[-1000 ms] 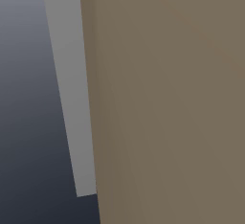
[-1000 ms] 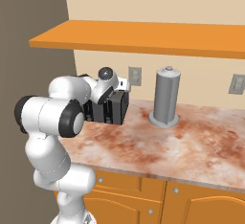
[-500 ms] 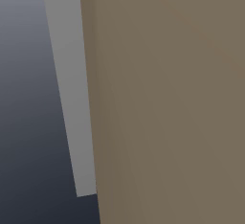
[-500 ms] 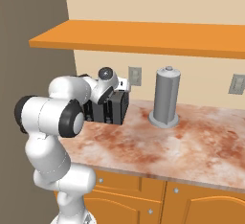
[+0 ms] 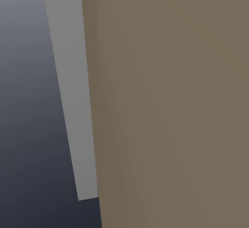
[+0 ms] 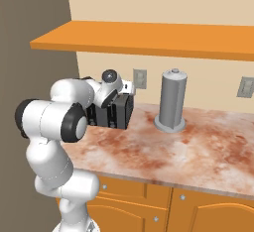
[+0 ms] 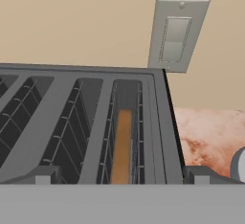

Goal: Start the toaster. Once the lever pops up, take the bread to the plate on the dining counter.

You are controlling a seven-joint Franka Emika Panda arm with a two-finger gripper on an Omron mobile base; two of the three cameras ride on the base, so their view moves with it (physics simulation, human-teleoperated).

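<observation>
While the arm holds unchanged from the preceding second, the end effector (image 7: 122,182) hovers over the toaster (image 7: 86,127) with its fingers spread wide and empty. Seen edge-on, the bread (image 7: 122,146) sits deep in the rightmost slot. Behind it is a wall switch plate (image 7: 178,35); a grey canister (image 6: 171,100) stands on the tabletop (image 6: 188,151). Judged from this stillness, starting the toaster is already done.

No readable text, labels, brands, numbers or signs appear on anything here.

Hand view looks closely down into the toaster (image 7: 95,127) slots (right base view, farther back, shares it).
</observation>
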